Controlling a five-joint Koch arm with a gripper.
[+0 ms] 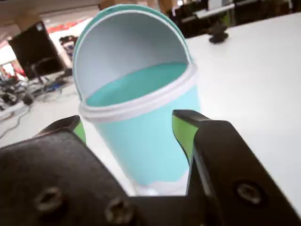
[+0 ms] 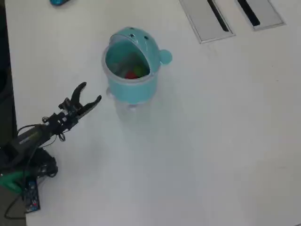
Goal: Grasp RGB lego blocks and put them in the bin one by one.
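In the wrist view the pincer [image 1: 127, 123] fills the lower part of the picture, its two black jaws lined with yellow-green pads and spread wide, with nothing between them. Through the gap stands the bin [image 1: 150, 146], a teal round container with a white rim, close in front of the camera. Its domed lid [image 1: 127, 47] is flipped up and back, showing a pale inner face above the open mouth. The bottom of the bin cannot be seen from this low angle. The white table [image 1: 254, 80] stretches away to the right, and a small dark object [image 1: 218, 34] sits far back on it, too blurred to name.

In the overhead view the arm [image 2: 42, 134] reaches in from the lower left, and the pincer [image 2: 90, 92] points up and to the right with its jaws apart and empty. It stops just short of the bin [image 2: 136, 92], to that container's left and a little below it, not touching. The bin stands upright on the table [image 2: 211, 150], its lid [image 2: 141, 40] tipped open toward the top of the picture and a round knob [image 2: 165, 57] on its right side. Inside the mouth lie lego blocks [image 2: 133, 73]: red and yellow-green patches show, while any blue piece cannot be made out. Two flat grey panels [image 2: 204, 19] with dark slots are set in the table at the upper right, well apart from the bin.
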